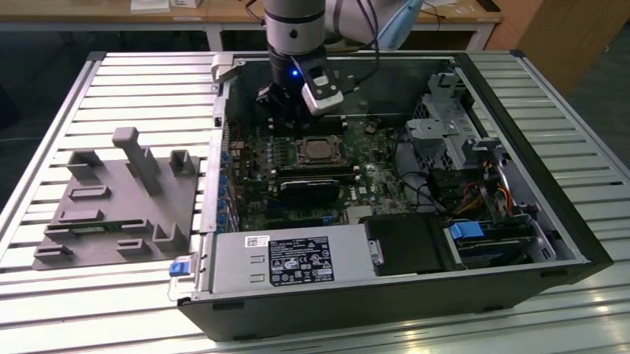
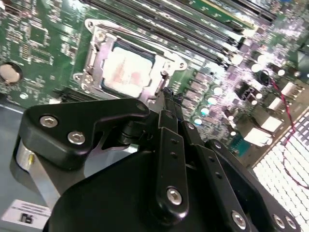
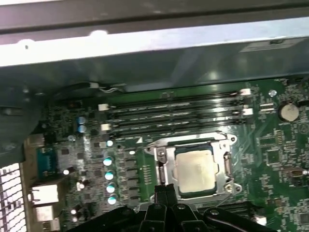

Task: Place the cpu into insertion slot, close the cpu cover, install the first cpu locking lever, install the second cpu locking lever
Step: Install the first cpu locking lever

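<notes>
Claw: black gripper [image 3: 164, 189] low over the motherboard [image 3: 270, 150], its two slim fingertips [image 2: 169, 102] pinched together with no gap showing; whether a thin lever wire sits between them cannot be told.
Claw position: tips hang just beside one edge of the socket frame, probably to work the latching hardware there.
Chip: the cpu [image 3: 194, 169] lies flat and square in the insertion slot [image 3: 194, 146], dull metal top facing up.
Cover: the cpu cover [image 3: 227, 166] lies down around the chip, its window framing the metal top, apparently to clamp it.
Neighbours: long memory slots [image 3: 174, 113] run just beyond the socket.
Setting: open computer case [image 1: 551, 251] lying on its side, giving the arm access from above.
</notes>
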